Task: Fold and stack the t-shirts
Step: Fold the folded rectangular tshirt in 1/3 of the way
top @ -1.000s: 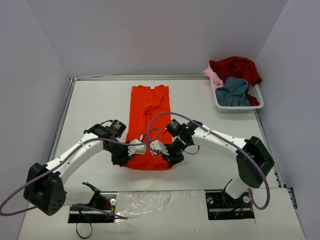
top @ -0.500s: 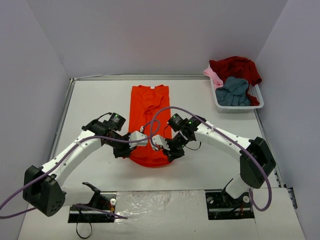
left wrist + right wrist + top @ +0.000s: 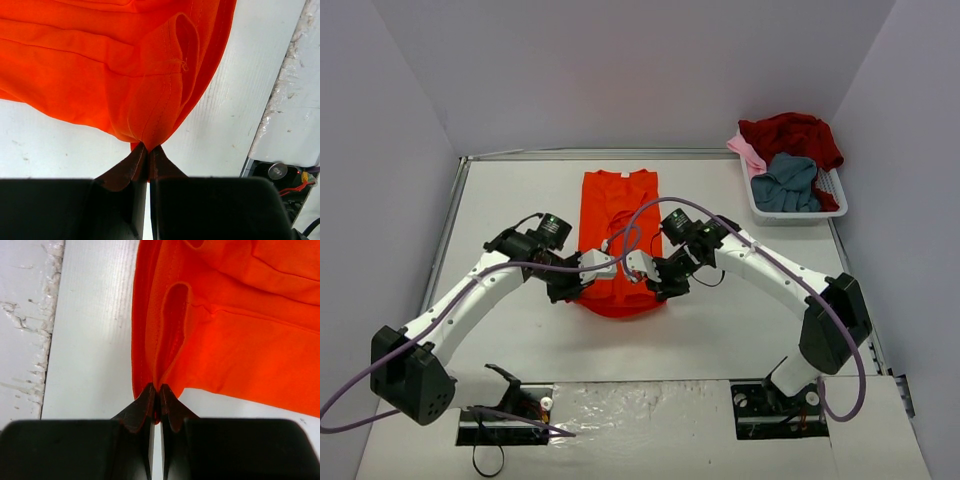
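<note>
My left fingers [image 3: 125,169] and right fingers [image 3: 140,407] clamp hem corners of the orange-red t-shirt [image 3: 617,205]; the bite looks shallow, so cloth may slip mid-fold.

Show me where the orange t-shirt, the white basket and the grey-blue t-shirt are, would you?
orange t-shirt [image 3: 618,205], top view, on its flat chest area.
white basket [image 3: 790,217], top view, on its near wall.
grey-blue t-shirt [image 3: 788,185], top view, on the middle of its crumpled cloth.

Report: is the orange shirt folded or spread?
Partly folded: the orange shirt is a narrow strip, sides tucked in, near hem pinched by left gripper and right gripper.
</note>
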{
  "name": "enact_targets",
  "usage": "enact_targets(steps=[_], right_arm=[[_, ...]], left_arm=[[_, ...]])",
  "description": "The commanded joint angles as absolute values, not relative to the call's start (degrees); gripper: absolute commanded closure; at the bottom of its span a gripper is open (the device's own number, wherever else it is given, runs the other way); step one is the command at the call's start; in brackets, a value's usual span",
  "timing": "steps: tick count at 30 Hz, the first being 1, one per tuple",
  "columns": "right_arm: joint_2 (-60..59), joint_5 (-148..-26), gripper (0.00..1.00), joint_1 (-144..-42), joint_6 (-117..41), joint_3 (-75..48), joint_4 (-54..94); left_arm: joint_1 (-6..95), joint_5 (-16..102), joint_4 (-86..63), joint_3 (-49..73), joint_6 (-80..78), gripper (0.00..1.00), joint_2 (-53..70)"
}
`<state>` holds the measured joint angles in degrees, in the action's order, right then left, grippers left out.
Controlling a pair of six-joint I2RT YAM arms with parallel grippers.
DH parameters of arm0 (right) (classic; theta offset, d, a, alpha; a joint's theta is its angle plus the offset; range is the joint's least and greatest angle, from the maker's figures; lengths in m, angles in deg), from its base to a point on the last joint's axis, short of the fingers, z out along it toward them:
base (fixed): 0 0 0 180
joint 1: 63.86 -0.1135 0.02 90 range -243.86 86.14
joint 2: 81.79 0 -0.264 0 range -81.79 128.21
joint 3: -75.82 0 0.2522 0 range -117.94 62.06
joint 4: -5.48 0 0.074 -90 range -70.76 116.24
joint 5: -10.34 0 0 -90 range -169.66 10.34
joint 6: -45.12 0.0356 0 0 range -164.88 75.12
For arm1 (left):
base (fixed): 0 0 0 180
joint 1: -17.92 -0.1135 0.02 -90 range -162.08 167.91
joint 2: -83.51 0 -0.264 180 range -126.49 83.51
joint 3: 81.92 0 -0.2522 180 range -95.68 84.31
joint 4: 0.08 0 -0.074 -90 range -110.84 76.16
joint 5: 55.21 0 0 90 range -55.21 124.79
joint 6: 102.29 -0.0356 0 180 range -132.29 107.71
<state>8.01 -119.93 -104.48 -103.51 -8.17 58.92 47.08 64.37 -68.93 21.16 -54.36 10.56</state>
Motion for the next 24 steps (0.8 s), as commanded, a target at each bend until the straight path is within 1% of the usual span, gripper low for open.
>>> enact_targets(steps=[1,12,24], right_arm=[[9.87,-117.89,1.0,-102.71,-102.1,-11.06,62.22],[13.74,-116.22,1.0,-99.46,-103.41,-18.62,62.13],[19.45,-116.92,1.0,-95.06,-105.87,-25.38,62.22]], left_arm=[[46.83,63.97,-69.3,17.7,-57.91,0.98,10.74],[42.79,62.74,-67.72,11.55,-57.99,0.98,7.22],[40.77,63.0,-66.23,4.96,-59.05,0.98,0.11]])
